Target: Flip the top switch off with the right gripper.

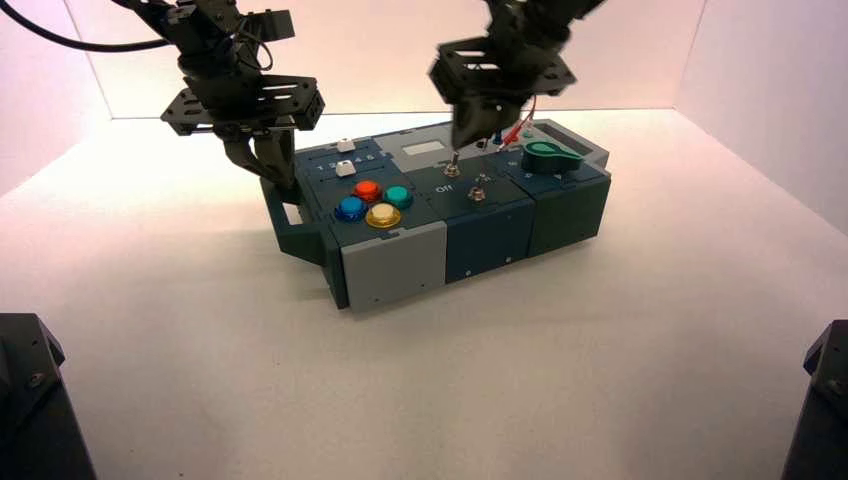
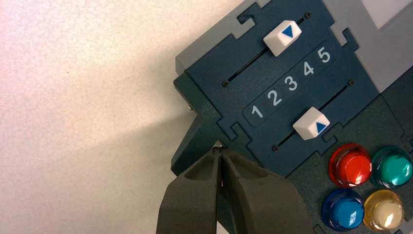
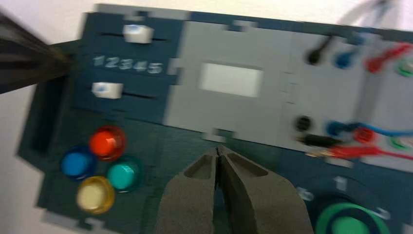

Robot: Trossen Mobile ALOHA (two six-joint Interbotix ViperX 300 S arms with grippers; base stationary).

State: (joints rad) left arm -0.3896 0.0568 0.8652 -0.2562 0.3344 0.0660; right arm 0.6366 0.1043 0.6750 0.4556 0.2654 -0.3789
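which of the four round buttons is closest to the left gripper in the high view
The blue button: leftmost of the four, nearest the left gripper.

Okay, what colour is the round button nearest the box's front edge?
Yellow, clearest in the left wrist view.

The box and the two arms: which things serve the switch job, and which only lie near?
For the job:
- top switch
- right tool, above the box
- left tool, steadying the box at its left end

Not for the job:
- four coloured buttons
- two white sliders
- green knob
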